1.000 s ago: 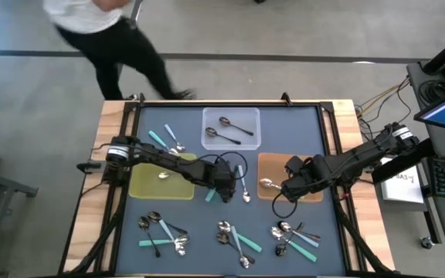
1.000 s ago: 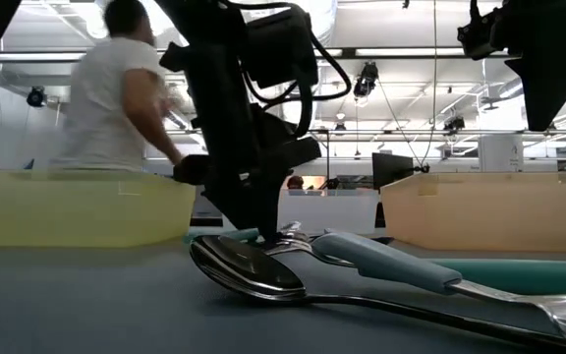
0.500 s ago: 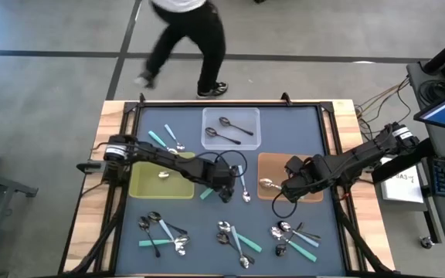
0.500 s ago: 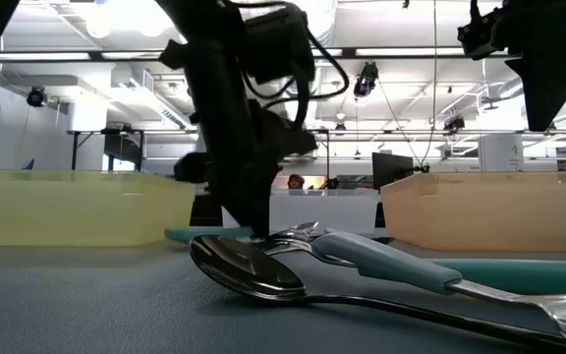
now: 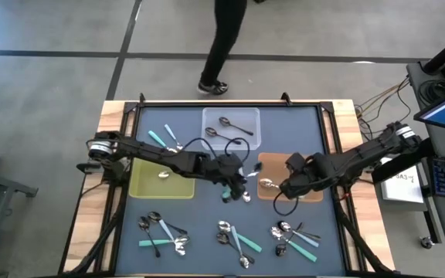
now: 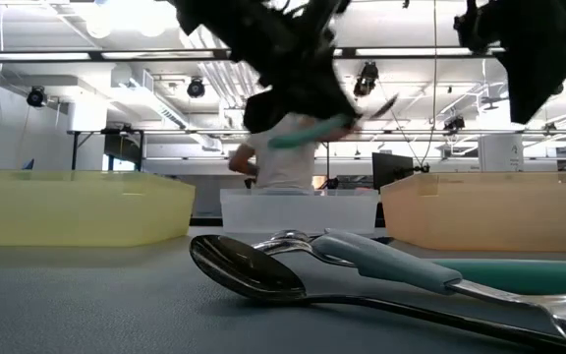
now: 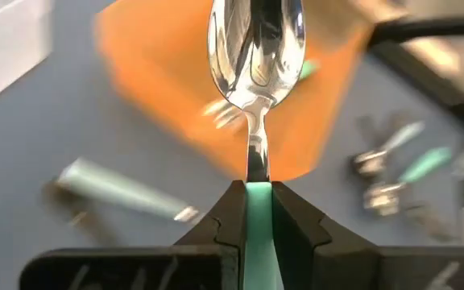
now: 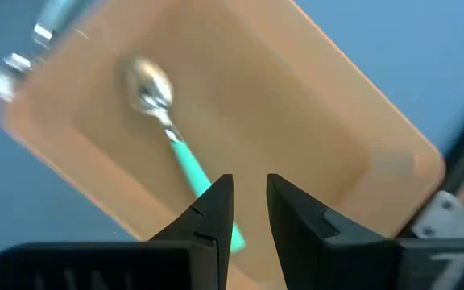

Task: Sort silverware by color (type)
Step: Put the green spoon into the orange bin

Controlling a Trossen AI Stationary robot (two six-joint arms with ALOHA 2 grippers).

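Observation:
My left gripper (image 5: 235, 185) hangs above the mat's middle, shut on a teal-handled spoon (image 6: 312, 130) whose silver bowl (image 7: 254, 48) sticks out past the fingertips. My right gripper (image 8: 248, 201) hovers nearly shut over the orange-brown tray (image 5: 292, 164), touching nothing. Another teal-handled spoon (image 8: 163, 109) lies flat in that tray. Two dark spoons (image 5: 230, 130) lie in the clear tray (image 5: 207, 116), and a spoon head (image 5: 163, 175) lies in the yellow tray (image 5: 141, 189). My left gripper pinches the spoon's teal handle (image 7: 257, 211) between its two fingers, at the end where it meets the silver neck. The fingers lie along the spoon and slant down toward the table's right. The spoon is lifted clear of the mat, its bowl ahead of the fingertips.
Heaps of mixed silverware lie near the front edge (image 5: 161, 229), (image 5: 234, 239), (image 5: 296, 238) and at the far left (image 5: 164, 139). A pale-blue-handled spoon (image 5: 245, 191) lies on the mat by my left gripper. A person (image 5: 224, 42) walks beyond the far edge.
My left gripper has risen from the mat and tipped from pointing steeply down toward level, moving slightly toward the table's right. The teal-handled spoon has gone up with it, lifted clear of the mat. The person behind the table has walked toward the right.

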